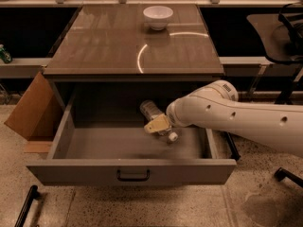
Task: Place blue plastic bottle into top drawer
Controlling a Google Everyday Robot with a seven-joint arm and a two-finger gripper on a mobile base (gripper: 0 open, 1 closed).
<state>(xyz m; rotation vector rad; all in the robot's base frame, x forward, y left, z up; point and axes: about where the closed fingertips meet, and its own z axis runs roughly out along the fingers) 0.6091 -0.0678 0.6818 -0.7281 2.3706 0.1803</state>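
Note:
The top drawer (85, 172) is pulled wide open below the brown tabletop, its dark pull handle (133, 176) at the centre of the front panel. My gripper (158, 125) reaches into the drawer from the right and is open over the blue plastic bottle (151, 110). The bottle looks pale and clear. It is tilted, with its white cap (173, 136) pointing down and to the right, on the drawer floor. The gripper's tan fingers (156, 125) cross the bottle's middle and hide part of it.
A white bowl (158, 17) stands at the back of the tabletop (104, 46). A cardboard box (29, 112) leans against the cabinet's left side. A dark chair (284, 27) is at the right. My white arm (246, 122) passes over the drawer's right wall.

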